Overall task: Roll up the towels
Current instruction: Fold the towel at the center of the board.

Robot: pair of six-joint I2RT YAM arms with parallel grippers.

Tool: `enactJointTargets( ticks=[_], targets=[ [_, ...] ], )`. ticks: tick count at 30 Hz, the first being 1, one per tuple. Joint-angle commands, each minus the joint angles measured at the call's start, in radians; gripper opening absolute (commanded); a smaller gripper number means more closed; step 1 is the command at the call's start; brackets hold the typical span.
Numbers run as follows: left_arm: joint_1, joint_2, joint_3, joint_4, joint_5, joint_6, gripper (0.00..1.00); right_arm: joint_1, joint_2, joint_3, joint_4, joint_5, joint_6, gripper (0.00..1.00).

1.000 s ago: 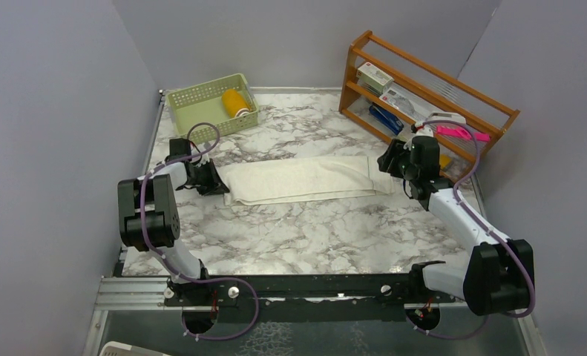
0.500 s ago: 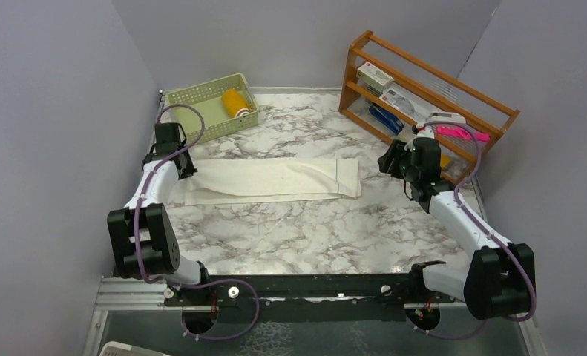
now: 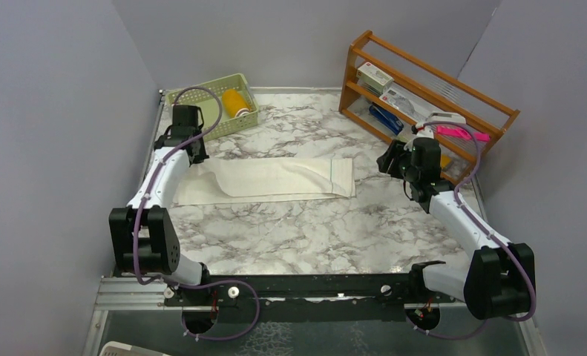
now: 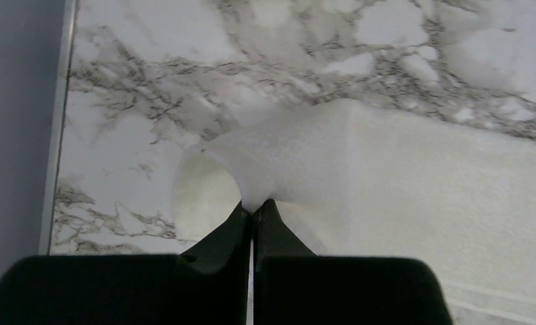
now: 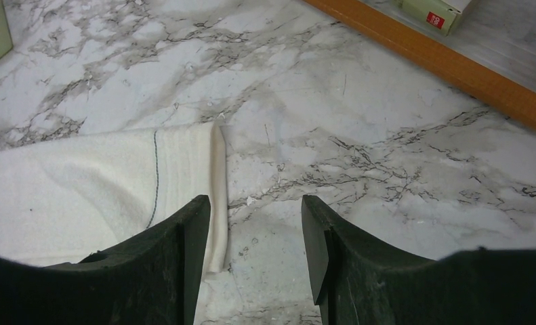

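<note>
Green basket [image 3: 234, 124] far-left on marble table [image 3: 305, 230]; wooden rack [image 3: 438, 73] far-right, holding boxes.

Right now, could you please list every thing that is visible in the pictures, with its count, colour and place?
cream towel: one, cream-white, spread across the middle of the table, left corner lifted.
yellow roll: one, mustard-yellow, inside the basket.
basket: one, light green, far left of the table.
rack: one, brown wood, far right, holding boxes, a blue item and a pink item.
table: one, white-grey marble.
left gripper: black, shut on the cream towel's lifted corner.
right gripper: black, open, over bare table right of the cream towel.
</note>
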Motion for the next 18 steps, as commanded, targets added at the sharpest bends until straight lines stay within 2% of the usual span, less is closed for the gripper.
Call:
enactJointTargets(
  ticks=[1, 6, 11, 18],
  targets=[
    [-0.112, 0.052, 0.106, -0.138, 0.054, 0.005, 0.00, 0.003, 0.006, 0.007, 0.023, -0.025, -0.002, 0.53],
    [-0.224, 0.106, 0.214, -0.237, 0.160, -0.013, 0.00, 0.003, 0.011, 0.006, 0.025, -0.033, 0.000, 0.53],
    [-0.337, 0.146, 0.315, -0.275, 0.199, -0.049, 0.00, 0.004, 0.042, 0.016, 0.024, -0.040, 0.014, 0.54],
    [-0.433, 0.272, 0.450, -0.348, 0.207, -0.067, 0.00, 0.003, 0.037, 0.016, 0.024, -0.041, 0.013, 0.54]
  ],
)
